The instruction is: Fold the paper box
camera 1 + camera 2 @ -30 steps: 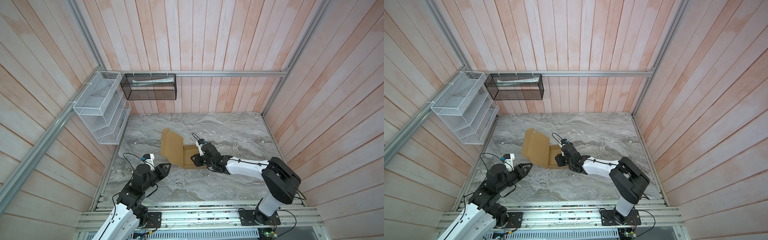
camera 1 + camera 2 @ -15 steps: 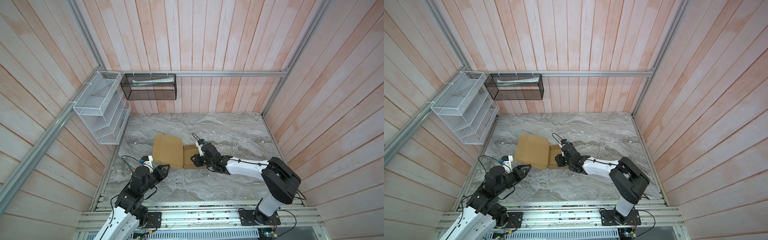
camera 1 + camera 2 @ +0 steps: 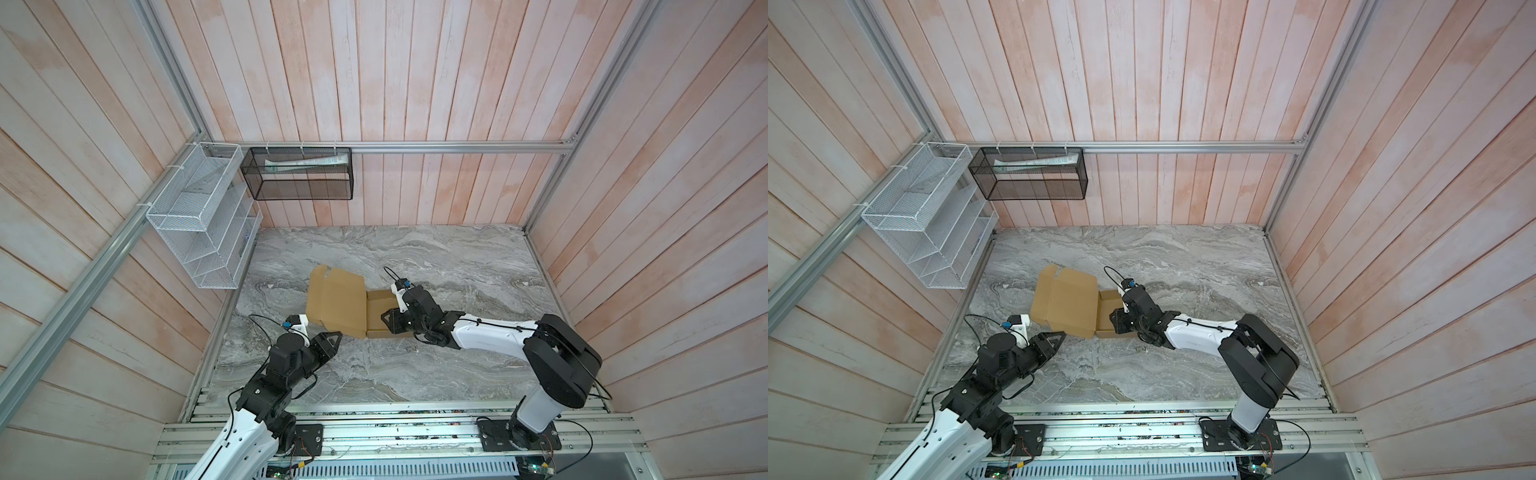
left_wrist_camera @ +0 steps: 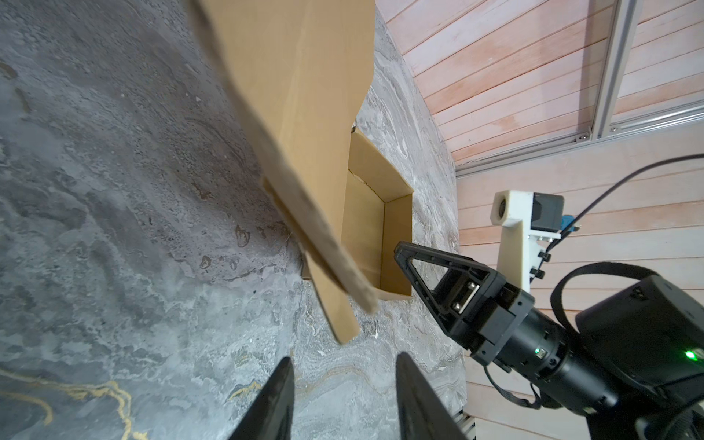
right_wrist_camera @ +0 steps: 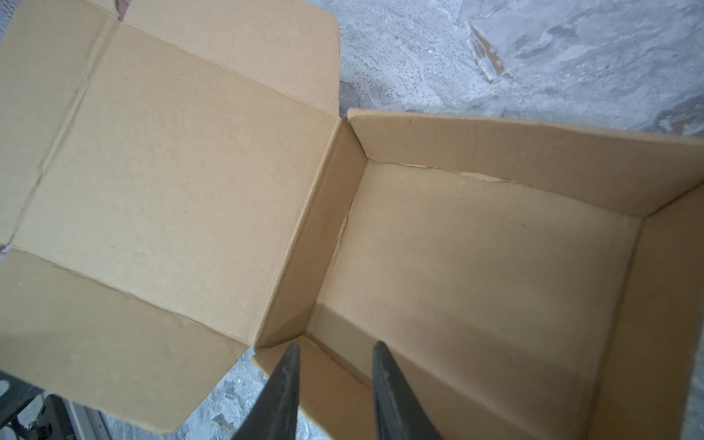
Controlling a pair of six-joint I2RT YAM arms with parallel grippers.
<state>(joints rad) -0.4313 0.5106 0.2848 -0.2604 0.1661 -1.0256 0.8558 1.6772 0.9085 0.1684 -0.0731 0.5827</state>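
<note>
Changing: the lid panel of the paper box has dropped back over the last second. It stood steep, close to upright beside the tray. Now it leans well out to the left and shows far more of its inner face in both top views. The swing came in the first half of that second; since then it has held.
Box position: middle of the bench. The tray sits flat with its walls up. The lid is hinged on the tray's left wall and tilted, and the left wrist view suggests its outer edge is off the bench.
Left fingers: partly open, nothing between them. The tips sit just short of the lid's near corner, and the side flap hangs just ahead of them without touching. The arm barely moved while the lid fell.
Right fingers: part-way apart, astride the tray's near wall at the hinge-side corner. Can't tell whether they pinch it or just stand over it. No change over the second.
Meaning: the closing step has lost ground, I'd say. The tray looks formed, and the lid is not in either set of fingers. What's left is bringing the lid over and tucking its flaps in.
Next move: probably the left fingers get behind the lid again and push it toward the tray. The right fingers would have to clear the wall before it lands.
Risk: a lid pushed while ungripped may spring back again.
</note>
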